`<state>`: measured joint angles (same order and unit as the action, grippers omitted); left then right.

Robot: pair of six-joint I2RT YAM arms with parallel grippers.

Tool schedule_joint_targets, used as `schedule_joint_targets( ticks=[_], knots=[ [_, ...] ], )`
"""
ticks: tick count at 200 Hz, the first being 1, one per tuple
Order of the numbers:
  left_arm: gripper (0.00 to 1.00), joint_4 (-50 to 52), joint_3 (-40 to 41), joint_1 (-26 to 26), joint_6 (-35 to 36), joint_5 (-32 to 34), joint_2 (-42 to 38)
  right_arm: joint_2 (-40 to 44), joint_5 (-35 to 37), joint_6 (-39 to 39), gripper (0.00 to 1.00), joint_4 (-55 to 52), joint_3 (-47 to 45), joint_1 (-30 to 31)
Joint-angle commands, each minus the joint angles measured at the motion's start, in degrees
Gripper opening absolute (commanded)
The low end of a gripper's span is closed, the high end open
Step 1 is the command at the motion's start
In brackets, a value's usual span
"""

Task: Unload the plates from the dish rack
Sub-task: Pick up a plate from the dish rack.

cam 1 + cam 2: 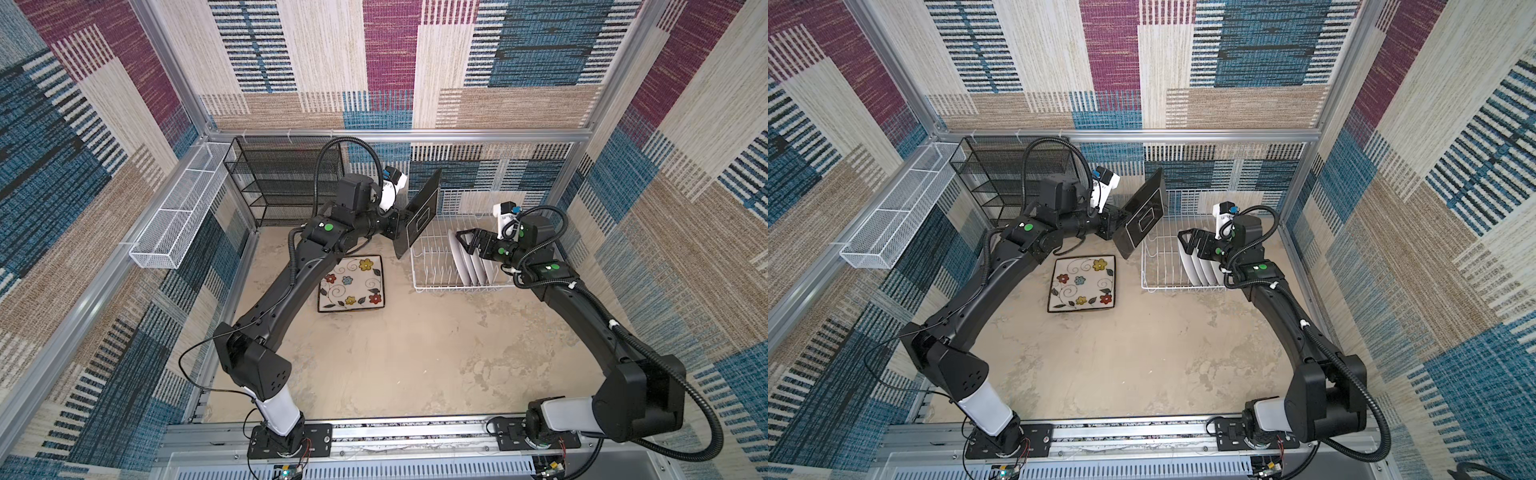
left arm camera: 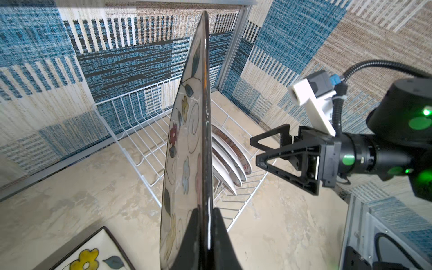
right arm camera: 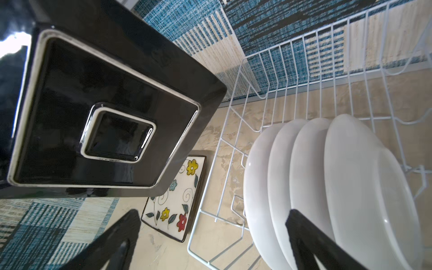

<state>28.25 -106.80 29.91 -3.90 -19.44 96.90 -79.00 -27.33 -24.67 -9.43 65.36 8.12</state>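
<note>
A square plate is pinched by one edge between the closed fingers of the left gripper. It is held on edge, clear of the table, near the left end of the dish rack, which stands in the table's far right corner. In both top views only the plate's black back is seen, and its flowered cream face is shown by the left wrist view alone. Four round plates are stood upright in the rack's right-hand slots (plain white backs fill the right wrist view, while orange-marked faces and dark rims are caught only in the left wrist view). The right gripper is held above them, fingers spread wide, touching nothing. A second square plate is laid face up on the table, left of the rack, toward the far edge.
</note>
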Motion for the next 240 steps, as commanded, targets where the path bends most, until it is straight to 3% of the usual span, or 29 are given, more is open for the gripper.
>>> schedule_joint_targets(
  ticks=[1, 54, 130, 202, 240],
  knots=[
    [0.0, -13.3, 2.92, 0.03, 8.51, 2.86, -3.57, -1.32, -4.96, -3.37, 1.0, -0.2, 1.63, -0.92],
    [0.0, -22.68, 16.37, 0.22, 21.58, 6.65, -12.57, -7.03, -16.33, -8.3, 1.0, 1.7, 5.91, -3.64],
    [0.0, -31.73, 31.64, 1.29, 39.18, 7.32, -22.66, -15.73, -23.52, -11.12, 1.0, 0.2, 17.1, -5.19],
    [0.0, -33.5, 37.13, 4.66, 50.77, 12.94, -25.5, -25.36, -33.86, -9.22, 1.0, -9.14, 31.95, -5.22],
    [0.0, -38.73, 41.54, 7.07, 57.39, 15.49, -25.97, -26.29, -36.27, -8.03, 0.98, -12.31, 32.28, -3.97]
  ],
)
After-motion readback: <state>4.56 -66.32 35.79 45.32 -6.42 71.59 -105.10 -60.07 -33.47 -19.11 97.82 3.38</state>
